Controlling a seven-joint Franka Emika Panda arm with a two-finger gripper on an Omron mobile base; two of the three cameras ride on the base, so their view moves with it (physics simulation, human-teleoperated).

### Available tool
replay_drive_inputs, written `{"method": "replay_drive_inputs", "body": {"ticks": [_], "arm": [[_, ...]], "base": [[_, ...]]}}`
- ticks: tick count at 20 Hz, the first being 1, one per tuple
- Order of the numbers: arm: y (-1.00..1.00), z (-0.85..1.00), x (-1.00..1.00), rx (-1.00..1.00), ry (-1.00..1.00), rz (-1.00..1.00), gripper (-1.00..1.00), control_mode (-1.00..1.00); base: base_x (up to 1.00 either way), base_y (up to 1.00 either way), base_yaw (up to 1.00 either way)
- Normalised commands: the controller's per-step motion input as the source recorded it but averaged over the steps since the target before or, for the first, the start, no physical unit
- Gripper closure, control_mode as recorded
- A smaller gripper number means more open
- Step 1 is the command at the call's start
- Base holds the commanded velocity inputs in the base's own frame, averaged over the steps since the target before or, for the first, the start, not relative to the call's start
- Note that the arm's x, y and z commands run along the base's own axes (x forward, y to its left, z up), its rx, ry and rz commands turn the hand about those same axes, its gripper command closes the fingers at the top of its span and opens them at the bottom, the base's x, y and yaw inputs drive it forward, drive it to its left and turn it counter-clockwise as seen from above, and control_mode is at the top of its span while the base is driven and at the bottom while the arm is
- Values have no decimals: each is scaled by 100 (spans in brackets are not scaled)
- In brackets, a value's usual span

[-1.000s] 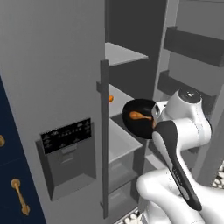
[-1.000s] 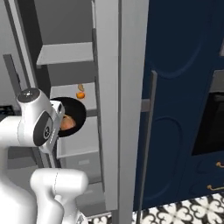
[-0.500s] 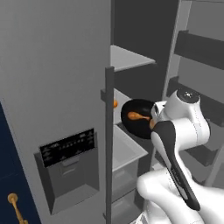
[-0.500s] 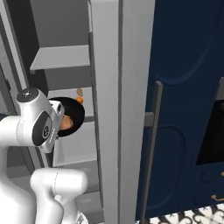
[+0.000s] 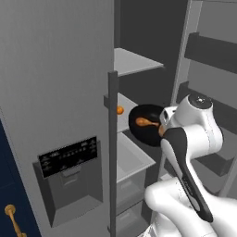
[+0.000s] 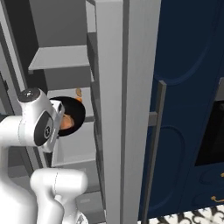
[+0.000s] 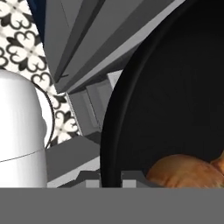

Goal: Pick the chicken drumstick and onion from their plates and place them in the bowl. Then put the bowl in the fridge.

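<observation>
Holding the black bowl [image 5: 147,124] up inside the open fridge [image 5: 55,92], the white arm [image 5: 187,152] reaches in from the front. The pincer sits behind the arm's big round wrist, so its tips are hidden, but it is squeezed together on the near rim of the bowl.

The bowl is tipped on a slant, with its open side facing the left base camera. It hangs over the front edge of a grey shelf [image 5: 127,104] in the middle of the fridge, and I cannot tell if it touches the shelf. The chicken drumstick [image 5: 145,122] lies in the bowl, with its fat end toward the fridge door and its thin end toward the arm. In the hand view the dark bowl [image 7: 175,87] is very close, and orange-brown food [image 7: 186,170] rests at its bottom.

A small round orange thing [image 5: 120,110] shows beside the bowl, right next to the door's long handle [image 5: 112,152]. It looks like an orange on the fridge shelf, not the onion.

A dark panel [image 5: 68,156] is on the fridge door. A higher shelf [image 5: 134,61] is above the bowl, and a drawer [image 5: 129,159] is under it. A dark blue cupboard [image 6: 188,100] stands next to the fridge.
</observation>
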Motion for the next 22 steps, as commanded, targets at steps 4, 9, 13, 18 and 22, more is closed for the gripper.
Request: {"method": "replay_drive_inputs", "body": {"ticks": [4,9,13,18,22], "arm": [[0,25,0,-1,-32,16,100,-100],[15,62,0,-4,-38,17,100,-100],[3,66,3,-2,3,2,100,-100],[-4,91,1,0,33,-3,100,-100],[0,66,9,5,30,0,100,-100]], "base": [[0,0,0],[0,0,0],[0,0,0],[0,0,0],[0,0,0]]}}
